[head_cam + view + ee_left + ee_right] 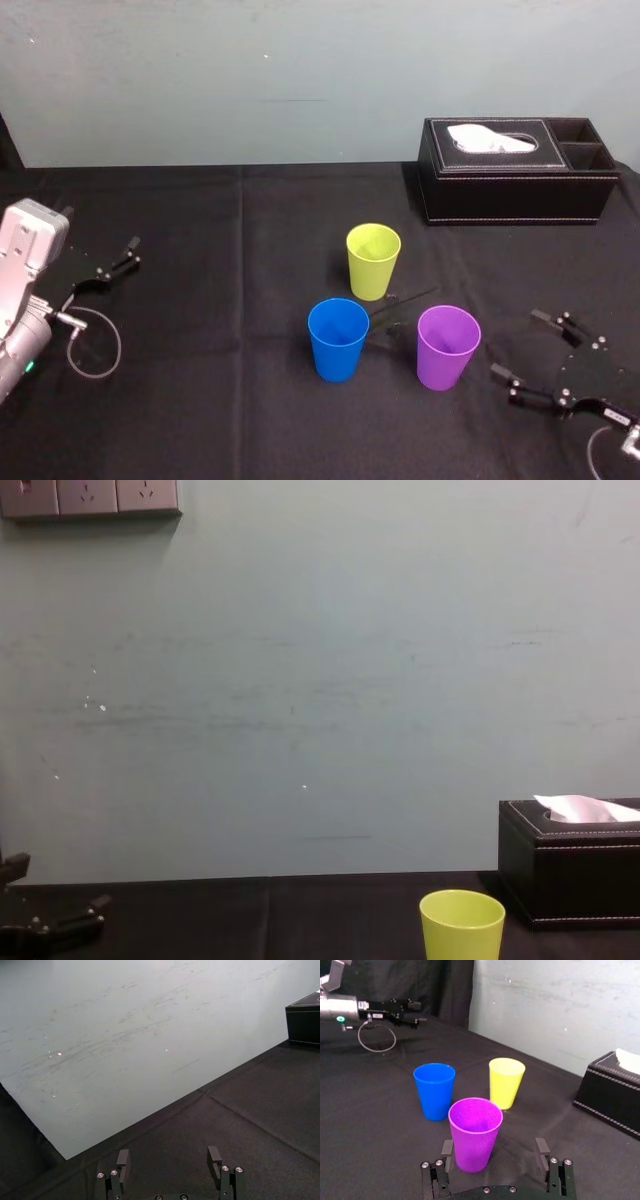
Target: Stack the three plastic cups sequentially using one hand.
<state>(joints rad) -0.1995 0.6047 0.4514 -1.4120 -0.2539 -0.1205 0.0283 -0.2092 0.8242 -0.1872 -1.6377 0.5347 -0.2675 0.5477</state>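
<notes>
Evidently the first grasp is pending: right pincer (520,345), released, sits just right of the purple cup (448,347) and must advance around it; blue cup (338,340) and yellow-green cup (373,260) stand unstacked leftward; left pincer (120,257) parked far left

The table (200,420) is covered by a black cloth (180,230) with a fold line (243,250) running front to back. Three cups stand upright on the cloth, mouths up, none touching: the yellow-green cup (373,261) at the rear, the blue cup (338,340) and the purple cup (448,347) nearer the front. A black tissue box (517,185) sits at the rear right. A thin dark line (405,300) between the cups may be a crease.
</notes>
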